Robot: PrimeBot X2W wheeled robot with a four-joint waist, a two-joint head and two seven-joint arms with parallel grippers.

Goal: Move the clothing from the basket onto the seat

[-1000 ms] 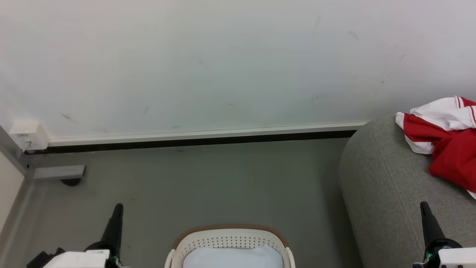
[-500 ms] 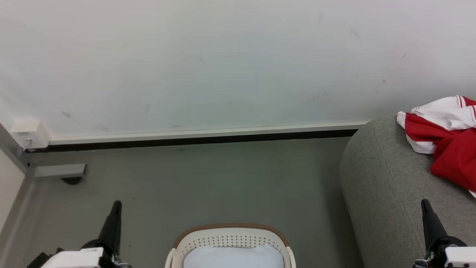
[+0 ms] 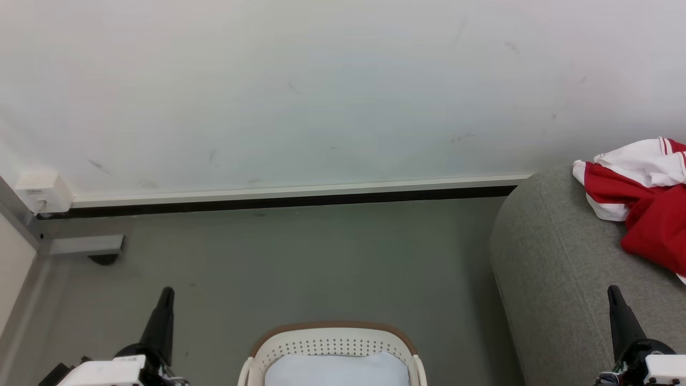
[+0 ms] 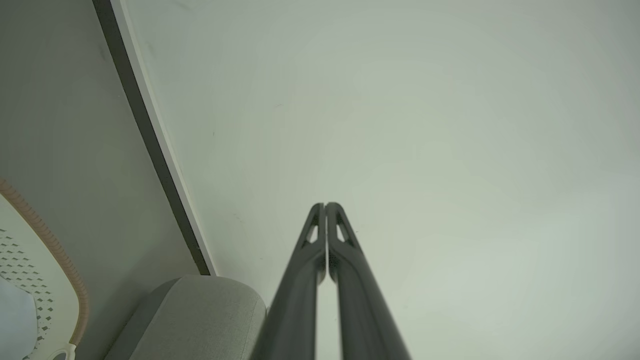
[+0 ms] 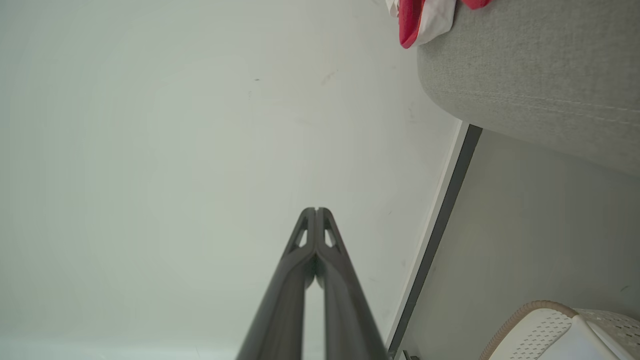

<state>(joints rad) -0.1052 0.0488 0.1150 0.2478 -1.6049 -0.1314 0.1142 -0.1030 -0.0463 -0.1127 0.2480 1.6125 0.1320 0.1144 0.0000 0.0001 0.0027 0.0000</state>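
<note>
Pale wall [image 3: 321,96] and grey-green floor [image 3: 300,257] lie ahead of us, divided by a dark skirting strip [image 3: 289,201]. Our left end effector [image 3: 167,294] points up at the lower left, its two dark fingers pressed together with nothing between them; in the left wrist view we see the tips meeting against the wall. Our right end effector [image 3: 613,292] stands at the lower right, likewise pressed together and empty, showing against the grey seat [image 3: 557,268]. The clothing [image 3: 648,225] lies crumpled on the seat, beyond the right end effector and a little to its right, well apart from its tips; we see red fabric with white panels and striped trim. The basket [image 3: 332,328] sits on the floor between the two end effectors, nearer to us than their tips. Inside it lies a pale bluish-white cloth [image 3: 335,372]. We also see a small white box [image 3: 40,192] low on the wall, beyond and to the left of the left end effector
</note>
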